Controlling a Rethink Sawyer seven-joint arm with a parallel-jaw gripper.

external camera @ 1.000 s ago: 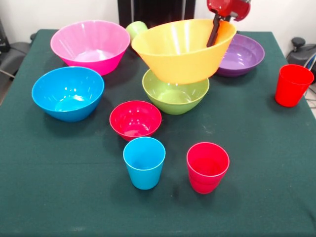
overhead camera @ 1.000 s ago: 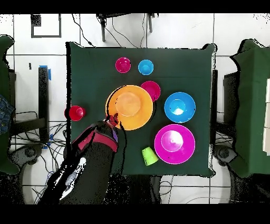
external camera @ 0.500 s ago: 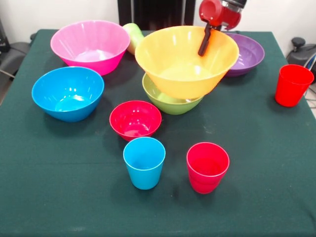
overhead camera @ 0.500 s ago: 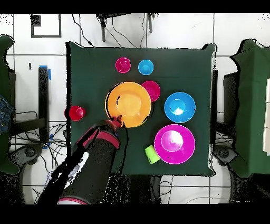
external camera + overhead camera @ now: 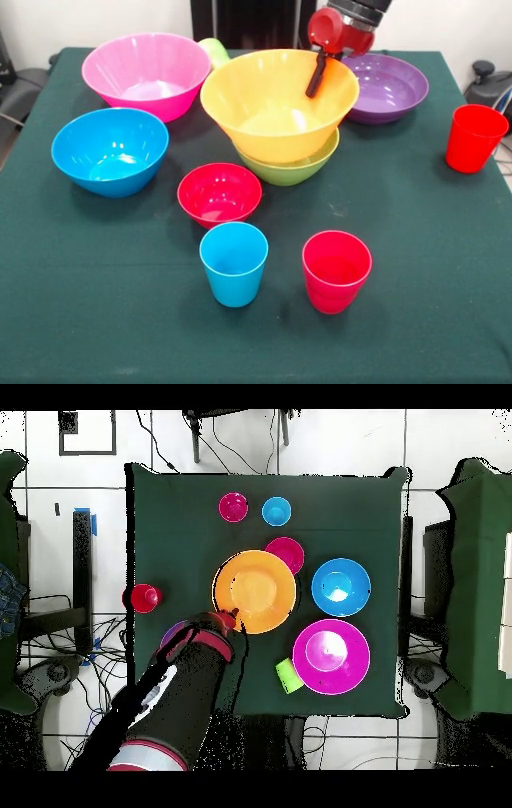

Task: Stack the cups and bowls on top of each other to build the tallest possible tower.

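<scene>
Fingers (image 5: 315, 77) clamped on far rim of orange bowl (image 5: 276, 108), which is still held over lime green bowl (image 5: 298, 166). Purple bowl (image 5: 396, 84) just beside it, red bowl (image 5: 218, 194) near its front, on surface (image 5: 416, 264).

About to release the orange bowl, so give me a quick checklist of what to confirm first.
1. Orange bowl seated in the lime green bowl: not ok, it is still held above it.
2. Orange bowl level: not ok, it looks slightly tilted.
3. Gripper on the orange bowl's rim: ok, one of the fingers shows inside the bowl.
4. Small red bowl apart from the stack: ok.
5. Purple bowl clear of the arm's exit: cannot tell.
</scene>
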